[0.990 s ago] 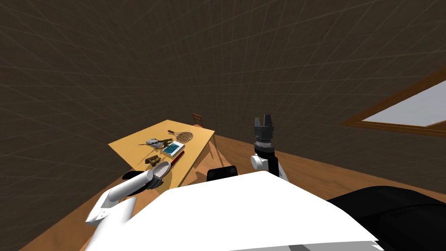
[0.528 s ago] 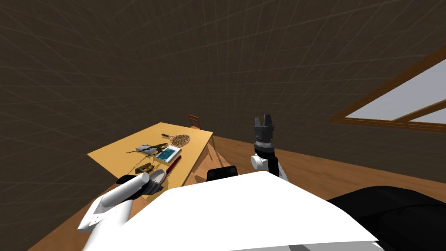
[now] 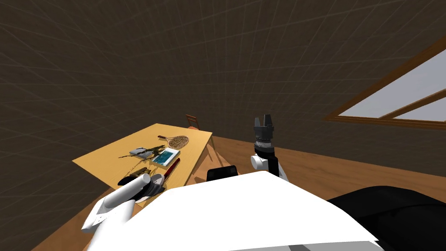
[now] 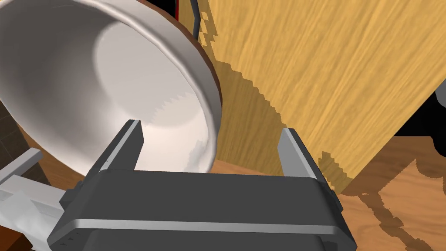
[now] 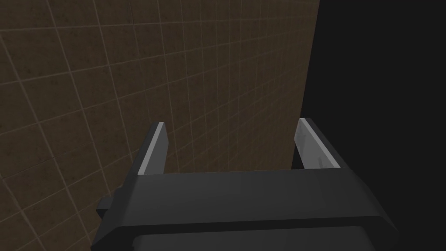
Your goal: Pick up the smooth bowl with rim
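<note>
The bowl (image 4: 130,87) is smooth and white inside, with a thick rim and a brownish outer edge. It sits at the near corner of the light wooden table (image 3: 109,157). In the head view the bowl (image 3: 157,178) lies just past my left gripper (image 3: 152,187). In the left wrist view that gripper (image 4: 211,146) is open. The bowl's near rim stands between its fingers, one finger (image 4: 130,144) over the bowl's inside and the other over the table. My right gripper (image 3: 263,121) is raised at mid-picture, open (image 5: 233,148) and holding nothing.
On the table past the bowl lie a red stick-like thing (image 3: 173,165), a blue and white flat box (image 3: 165,157), a racket (image 3: 177,140) and small dark items. A chair (image 3: 191,120) stands behind the table. Wooden floor spreads to the right, below a window (image 3: 392,104).
The whole head view has swung, so the table now lies further left and nearer. My left forearm has sunk a little and stays at the bowl. The right arm has not moved.
</note>
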`<state>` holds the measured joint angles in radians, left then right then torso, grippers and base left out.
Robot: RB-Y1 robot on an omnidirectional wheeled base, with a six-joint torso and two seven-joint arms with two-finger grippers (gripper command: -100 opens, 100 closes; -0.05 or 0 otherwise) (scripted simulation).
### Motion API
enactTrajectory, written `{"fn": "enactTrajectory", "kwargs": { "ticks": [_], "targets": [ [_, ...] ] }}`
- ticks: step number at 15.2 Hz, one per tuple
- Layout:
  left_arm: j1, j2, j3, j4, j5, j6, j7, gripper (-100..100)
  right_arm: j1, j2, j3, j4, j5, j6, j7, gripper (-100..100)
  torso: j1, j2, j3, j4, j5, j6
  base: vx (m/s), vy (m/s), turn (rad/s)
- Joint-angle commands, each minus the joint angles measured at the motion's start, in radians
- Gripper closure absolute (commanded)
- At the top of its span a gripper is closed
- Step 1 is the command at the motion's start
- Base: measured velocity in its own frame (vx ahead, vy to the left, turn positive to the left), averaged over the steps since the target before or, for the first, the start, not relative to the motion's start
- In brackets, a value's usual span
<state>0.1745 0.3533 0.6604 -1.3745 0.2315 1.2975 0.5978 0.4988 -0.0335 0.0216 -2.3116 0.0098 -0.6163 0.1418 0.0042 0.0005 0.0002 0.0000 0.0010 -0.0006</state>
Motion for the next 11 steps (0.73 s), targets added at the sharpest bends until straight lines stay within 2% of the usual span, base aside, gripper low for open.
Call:
{"fn": "enactTrajectory", "kwargs": {
  "ticks": [1,2,3,7,8,10,11],
  "targets": [
    [-0.006,-0.007,-0.003,0.026,-0.009,-0.031,0.006,-100,0.000,0.000,0.000,0.000,0.000,0.000,0.000,0,0.000,0.000,0.000,0.000,0.000,0.000,-0.039,0.023,-0.032],
    [-0.003,-0.003,-0.001,0.010,-0.004,-0.012,0.002,-100,0.000,0.000,0.000,0.000,0.000,0.000,0.000,0,0.000,0.001,0.000,0.000,0.000,0.000,-0.024,0.012,-0.015],
    [-0.003,-0.004,-0.002,0.013,-0.005,-0.017,0.004,100,0.000,0.000,0.000,0.000,0.000,0.000,0.000,0,-0.001,0.000,0.000,0.000,0.000,0.000,-0.008,0.005,-0.001],
    [-0.003,-0.005,-0.002,0.013,-0.005,-0.016,0.003,100,0.000,0.000,0.000,0.000,0.000,0.000,0.000,0,-0.001,-0.002,-0.001,0.000,0.000,-0.001,0.000,0.000,0.000],
    [0.004,0.004,0.001,-0.015,0.005,0.014,-0.003,100,0.000,0.000,0.000,0.000,0.000,0.000,0.000,0,-0.001,-0.002,-0.001,0.000,0.000,-0.001,0.017,-0.012,0.050],
    [0.009,0.009,0.004,-0.035,0.012,0.037,-0.007,100,0.000,0.000,0.000,0.000,0.000,0.000,0.000,0,-0.003,-0.003,-0.001,0.000,-0.001,-0.001,0.044,-0.030,0.075],
    [0.006,0.004,0.001,-0.025,0.005,0.021,-0.002,100,0.000,0.000,0.000,0.000,0.000,0.000,0.000,0,-0.004,-0.004,-0.002,0.000,-0.002,-0.001,0.029,-0.020,0.026]
  ]
}}
